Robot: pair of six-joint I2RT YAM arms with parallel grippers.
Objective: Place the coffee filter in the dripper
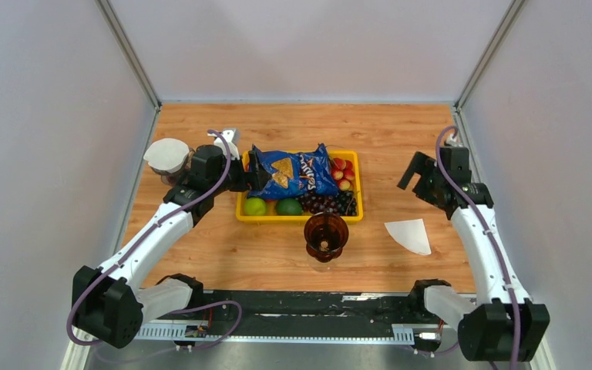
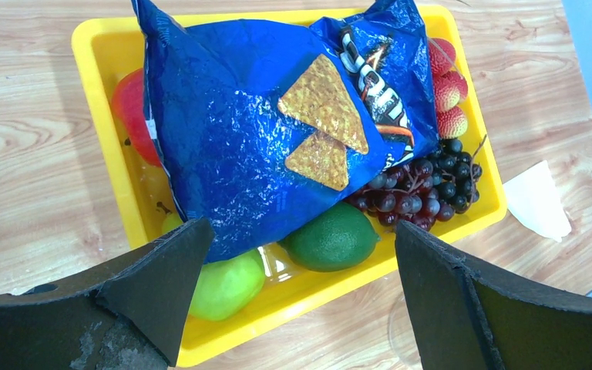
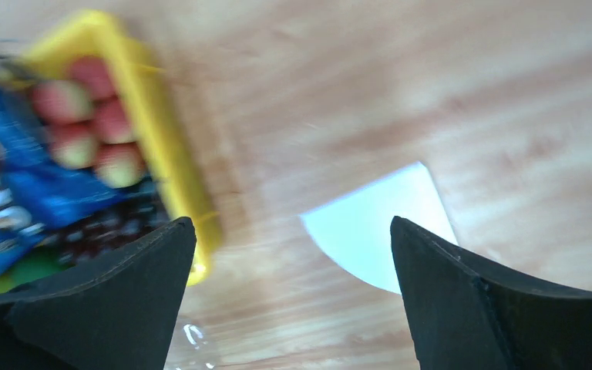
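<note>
The white paper coffee filter [image 1: 408,235] lies flat on the wooden table at the right front; it also shows in the right wrist view [image 3: 378,227] and the left wrist view [image 2: 538,200]. The brown translucent dripper [image 1: 325,235] stands upright just in front of the yellow tray. My right gripper [image 1: 415,173] is open and empty, held above the table behind the filter, which shows between its fingers [image 3: 291,220]. My left gripper [image 1: 250,173] is open and empty over the left end of the tray [image 2: 301,227].
The yellow tray [image 1: 354,216] holds a blue chips bag [image 1: 293,171], green limes [image 1: 289,206], dark grapes [image 1: 331,203] and red fruit [image 1: 342,169]. A round white-topped object [image 1: 167,154] stands at the back left. Grey walls enclose the table.
</note>
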